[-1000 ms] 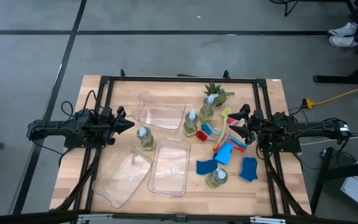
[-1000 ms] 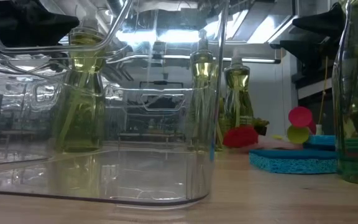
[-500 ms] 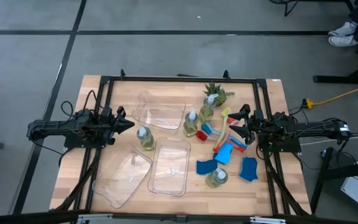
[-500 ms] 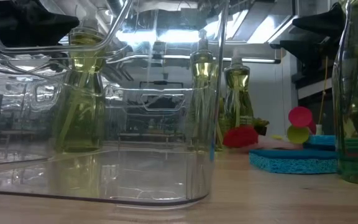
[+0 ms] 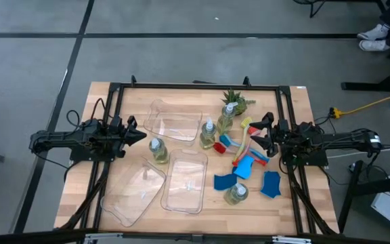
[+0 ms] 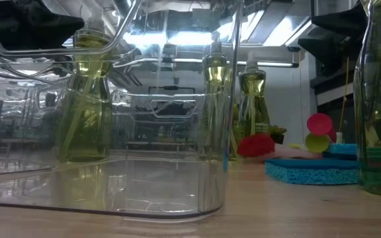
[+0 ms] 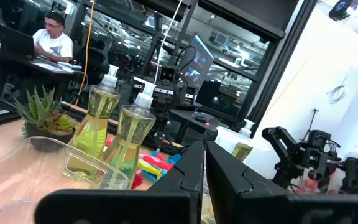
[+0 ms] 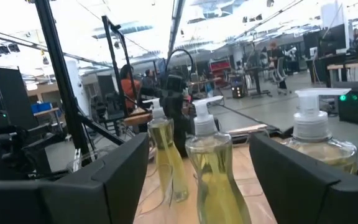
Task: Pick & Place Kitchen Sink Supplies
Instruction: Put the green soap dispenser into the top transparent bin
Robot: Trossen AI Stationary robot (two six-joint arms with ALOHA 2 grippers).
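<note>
Several small clear pump bottles of yellow-green liquid stand upright on the wooden table (image 5: 80,169): one at mid-left (image 5: 158,150), two near the middle (image 5: 208,134) (image 5: 227,119), one near the front (image 5: 235,193). Flat blue sponge pieces (image 5: 224,181) (image 5: 271,184) lie at the right front. Red, blue and yellow-green brushes (image 5: 239,146) lie in a heap beside them. My left gripper (image 5: 141,135) hovers shut at the left, level, holding nothing. My right gripper (image 5: 257,133) hovers open above the brush heap's right end, with nothing between its fingers.
Three clear plastic trays lie on the table: one at the far middle (image 5: 173,122), one at the near middle (image 5: 187,179), one at the near left (image 5: 134,193). A small green potted plant (image 5: 235,100) stands at the far edge. A black frame (image 5: 195,86) runs around the table.
</note>
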